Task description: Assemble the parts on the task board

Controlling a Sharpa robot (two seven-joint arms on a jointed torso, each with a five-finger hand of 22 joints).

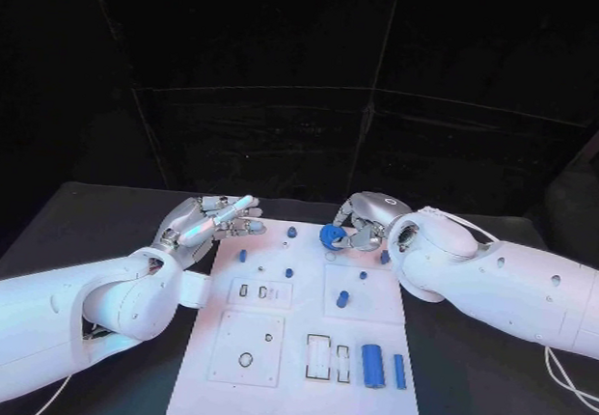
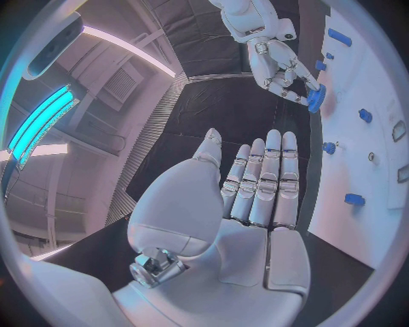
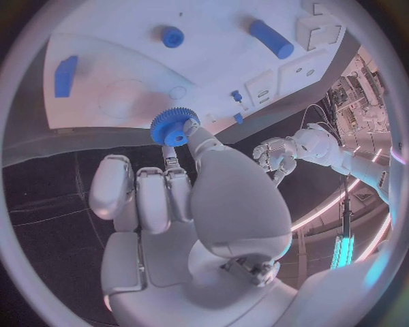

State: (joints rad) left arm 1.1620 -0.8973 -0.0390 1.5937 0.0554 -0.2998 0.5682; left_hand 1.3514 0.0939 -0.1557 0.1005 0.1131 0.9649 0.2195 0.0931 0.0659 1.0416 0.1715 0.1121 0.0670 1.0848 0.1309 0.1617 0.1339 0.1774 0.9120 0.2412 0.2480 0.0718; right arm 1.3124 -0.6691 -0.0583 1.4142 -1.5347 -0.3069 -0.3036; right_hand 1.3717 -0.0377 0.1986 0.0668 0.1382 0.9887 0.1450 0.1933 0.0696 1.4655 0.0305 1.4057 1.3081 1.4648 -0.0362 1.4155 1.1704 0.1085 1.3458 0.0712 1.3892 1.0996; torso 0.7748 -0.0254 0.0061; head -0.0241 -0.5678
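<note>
Right hand [image 1: 364, 222] pinches a blue gear [image 1: 331, 235] at its fingertips, half hidden behind them over the task board [image 1: 299, 401]; left hand [image 1: 212, 222] nearby, flat, fingers straight, holding nothing.

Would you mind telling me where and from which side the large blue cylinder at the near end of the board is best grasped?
Probably across its middle, from above. The large blue cylinder lies flat on the task board, long axis pointing away from the robot, so fingers can close on its rounded sides. A slimmer blue bar lies close on the right, leaving little room.
</note>
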